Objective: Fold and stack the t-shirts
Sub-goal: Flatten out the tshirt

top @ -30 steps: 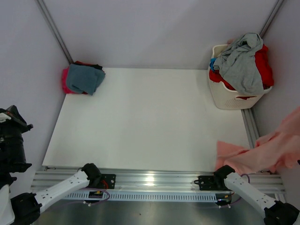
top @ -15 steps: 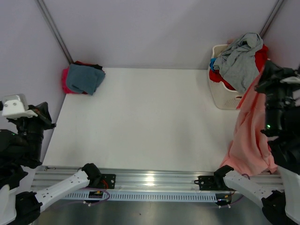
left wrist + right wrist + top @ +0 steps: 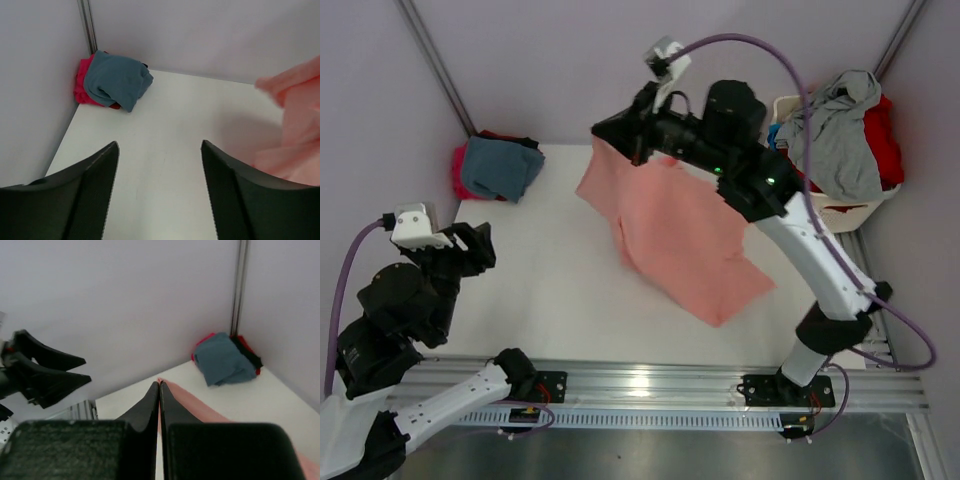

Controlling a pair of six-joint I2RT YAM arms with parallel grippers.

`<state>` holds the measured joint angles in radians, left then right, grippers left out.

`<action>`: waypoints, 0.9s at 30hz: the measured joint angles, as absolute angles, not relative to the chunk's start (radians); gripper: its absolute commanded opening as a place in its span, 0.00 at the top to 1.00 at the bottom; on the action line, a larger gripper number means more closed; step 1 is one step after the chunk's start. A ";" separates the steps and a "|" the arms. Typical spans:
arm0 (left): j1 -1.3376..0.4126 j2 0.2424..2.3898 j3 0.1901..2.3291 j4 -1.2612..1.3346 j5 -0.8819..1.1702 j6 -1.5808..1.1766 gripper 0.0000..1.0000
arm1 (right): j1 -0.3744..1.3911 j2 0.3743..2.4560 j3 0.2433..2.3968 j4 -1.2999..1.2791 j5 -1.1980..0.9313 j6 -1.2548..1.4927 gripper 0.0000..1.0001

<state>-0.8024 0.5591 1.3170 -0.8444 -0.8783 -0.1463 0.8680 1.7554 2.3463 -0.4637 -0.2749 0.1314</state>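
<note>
Right fingers pinched tight on one edge of the salmon-pink t-shirt, held high over the far middle of the worktop. Shirt hangs from the pinch and spreads down toward the near right; cannot tell if the low end touches the worktop. Left fingers spread wide, holding nothing, high at the left edge, facing the far-left corner. In that corner, a teal-blue shirt sits on top of a magenta shirt. Far right: white laundry basket, with a grey shirt draped over a red shirt.
</note>
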 measured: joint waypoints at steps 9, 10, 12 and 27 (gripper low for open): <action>-0.802 0.551 1.283 -0.840 -0.875 -0.188 0.01 | 0.814 1.074 1.935 -0.303 0.020 -0.030 1.00; -0.802 0.553 1.282 -0.840 -0.870 -0.192 0.01 | 0.814 1.021 1.904 -0.274 0.077 -0.051 1.00; -0.802 0.559 1.279 -0.839 -0.857 -0.202 0.01 | 0.813 0.948 1.842 -0.241 0.196 -0.083 1.00; -0.802 0.645 1.214 -0.857 -0.698 -0.302 0.01 | 0.848 0.917 1.148 -0.528 0.387 0.097 1.00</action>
<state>-0.8024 0.6453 1.2140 -0.8570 -0.6979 -0.3019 0.8482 0.9173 1.1484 -0.5282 0.3866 0.0975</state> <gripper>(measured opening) 0.993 0.006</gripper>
